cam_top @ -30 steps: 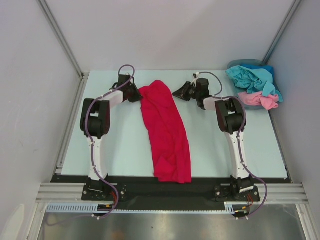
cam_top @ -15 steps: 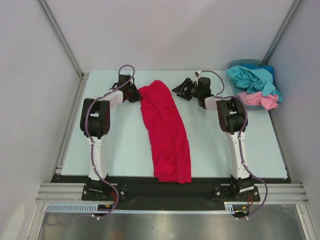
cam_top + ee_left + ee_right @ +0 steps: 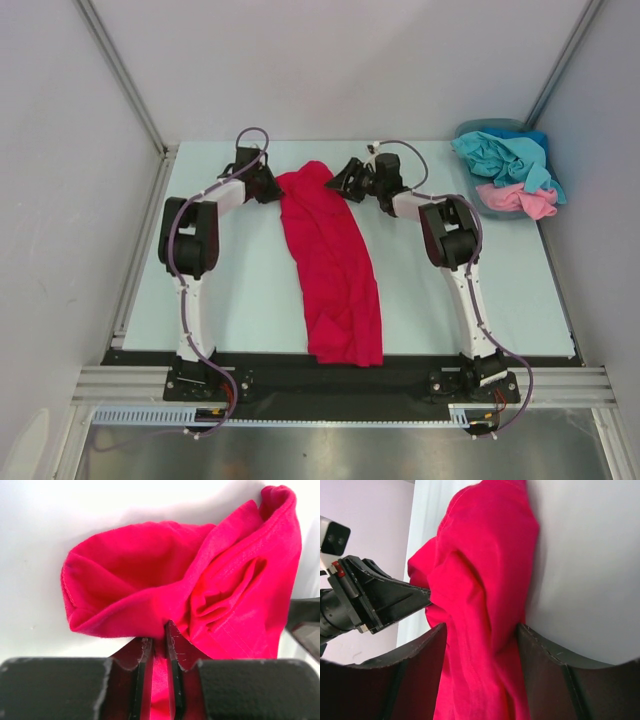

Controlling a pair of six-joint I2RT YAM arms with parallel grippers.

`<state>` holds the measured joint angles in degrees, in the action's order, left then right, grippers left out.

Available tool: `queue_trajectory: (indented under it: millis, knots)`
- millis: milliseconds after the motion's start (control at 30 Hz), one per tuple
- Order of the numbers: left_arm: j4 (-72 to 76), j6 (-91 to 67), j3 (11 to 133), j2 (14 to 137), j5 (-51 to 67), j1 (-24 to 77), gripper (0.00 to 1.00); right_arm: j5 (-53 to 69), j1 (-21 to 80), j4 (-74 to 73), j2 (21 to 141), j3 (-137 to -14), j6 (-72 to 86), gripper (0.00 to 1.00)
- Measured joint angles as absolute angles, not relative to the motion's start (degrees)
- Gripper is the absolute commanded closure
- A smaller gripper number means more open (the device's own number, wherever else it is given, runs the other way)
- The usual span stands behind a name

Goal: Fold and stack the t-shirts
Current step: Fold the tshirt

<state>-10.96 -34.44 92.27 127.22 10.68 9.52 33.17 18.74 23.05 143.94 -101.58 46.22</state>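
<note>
Down the middle of the pale table (image 3: 250, 290), from 12 to 6 o'clock, a long rumpled crimson red cloth t-shirt (image 3: 335, 260); at its 11 o'clock corner, clamped tight in the left gripper (image 3: 159, 640); at 1 o'clock, straddled by the parted fingers of the right gripper (image 3: 342, 182), not yet pinched. Risk of closing on bunched folds rather than one hem, so lifting a twisted wad; risk too of uneven pulls dragging the cloth askew. Since a second ago: leftward slide of the right gripper from bare table onto the shirt's edge; no shift on the left side

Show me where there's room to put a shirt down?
Bare table lies between the red shirt and left arm, and right of the right arm. Crowded: the far end, where the left gripper and right gripper meet the shirt, and the basket corner.
</note>
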Motion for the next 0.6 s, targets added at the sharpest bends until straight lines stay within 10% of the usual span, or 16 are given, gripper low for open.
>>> queue_trajectory:
  millis: [200, 367, 600]
  knots:
    - [-11.33, -34.24, 92.27, 126.56, 10.66, 9.52, 0.83, 33.80, 20.03, 20.71, 144.77, -103.53, 45.56, 0.43]
    - [-11.38, -33.98, 92.27, 126.56, 10.66, 9.52, 0.85, 33.85, 19.55, 20.03, 144.77, -103.53, 44.58, 1.00]
    - [-13.34, -33.58, 93.19, 126.56, 10.41, 9.52, 0.87, 31.77, 18.79, 20.56, 144.44, -100.09, 43.94, 1.00]
